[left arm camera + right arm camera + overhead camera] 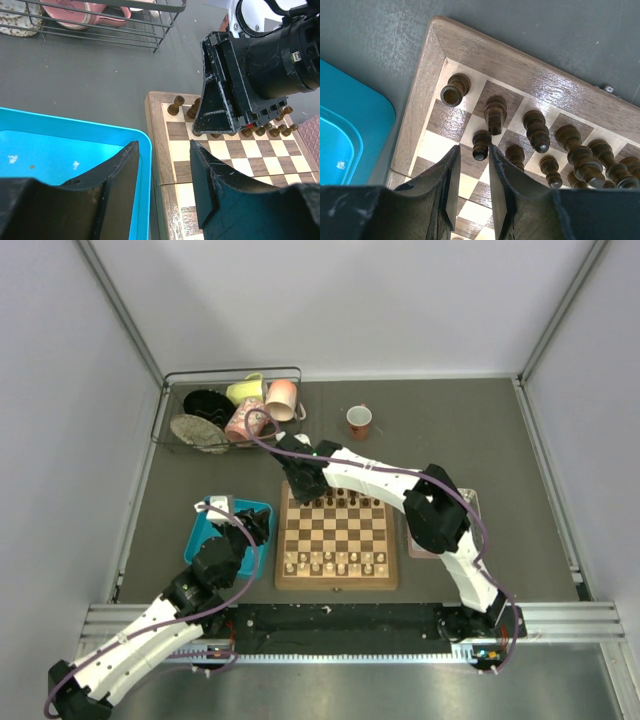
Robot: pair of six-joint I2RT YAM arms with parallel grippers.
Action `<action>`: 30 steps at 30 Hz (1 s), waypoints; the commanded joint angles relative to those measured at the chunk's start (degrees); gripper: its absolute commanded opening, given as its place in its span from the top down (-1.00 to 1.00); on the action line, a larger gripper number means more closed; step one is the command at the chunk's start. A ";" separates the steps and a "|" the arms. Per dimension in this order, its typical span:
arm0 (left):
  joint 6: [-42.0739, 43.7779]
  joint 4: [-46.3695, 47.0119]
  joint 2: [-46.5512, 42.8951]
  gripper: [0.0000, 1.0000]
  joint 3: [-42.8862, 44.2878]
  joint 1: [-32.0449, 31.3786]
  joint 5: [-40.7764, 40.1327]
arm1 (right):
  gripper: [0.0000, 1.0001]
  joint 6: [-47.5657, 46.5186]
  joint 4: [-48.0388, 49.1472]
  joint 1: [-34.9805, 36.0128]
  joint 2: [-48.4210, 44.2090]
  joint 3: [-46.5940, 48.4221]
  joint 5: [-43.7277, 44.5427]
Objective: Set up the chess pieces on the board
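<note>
The board [336,583] lies in the middle of the table. Dark chess pieces [345,500] fill its far rows and pale ones stand along the near rows. My right gripper [305,480] hangs over the board's far left corner. In the right wrist view the board [520,70] shows and that gripper [473,147] is open, a dark pawn [481,145] standing on its square just past the fingertips, close to the right finger. A rook [455,90] and a knight [495,112] stand behind it. My left gripper [162,146] is open and empty over the blue tray's right edge.
A blue tray [205,530] sits left of the board, under my left wrist. A wire basket [232,410] with cups and dishes stands at the back left. A red cup [359,421] stands behind the board. A pink tray [472,502] lies to the right, partly under the right arm.
</note>
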 commanded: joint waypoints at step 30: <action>0.04 1.62 -0.04 0.00 -0.24 0.15 0.57 | 0.35 -3.38 11.49 -48.27 -57.13 -64.24 -0.33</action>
